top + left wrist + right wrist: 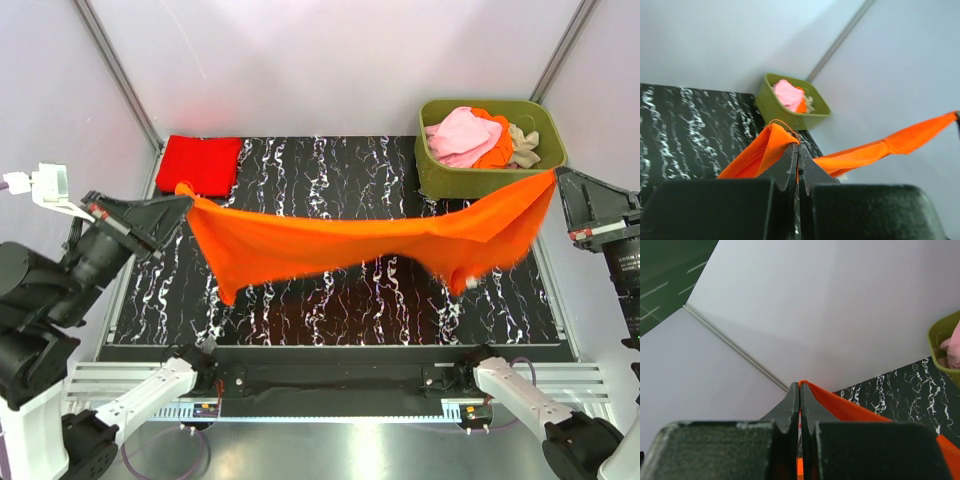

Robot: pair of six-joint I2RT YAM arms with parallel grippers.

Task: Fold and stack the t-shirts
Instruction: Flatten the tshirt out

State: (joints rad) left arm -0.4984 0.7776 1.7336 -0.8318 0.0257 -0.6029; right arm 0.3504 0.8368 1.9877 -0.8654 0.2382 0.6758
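A bright orange t-shirt (350,242) hangs stretched in the air between my two grippers, sagging over the black marbled table (330,300). My left gripper (183,197) is shut on its left corner; the pinched cloth (767,145) shows at the left gripper's tips (798,146) in the left wrist view. My right gripper (556,180) is shut on the right corner; the cloth (850,407) shows at the right gripper's tips (799,385) in the right wrist view. A folded red t-shirt (201,164) lies at the table's far left. Pink, orange and beige shirts (470,137) sit in the tub.
The olive-green plastic tub (488,172) stands at the far right of the table, just behind the orange shirt's right end; it also shows in the left wrist view (777,107). White walls with grey corner posts (115,70) enclose the table.
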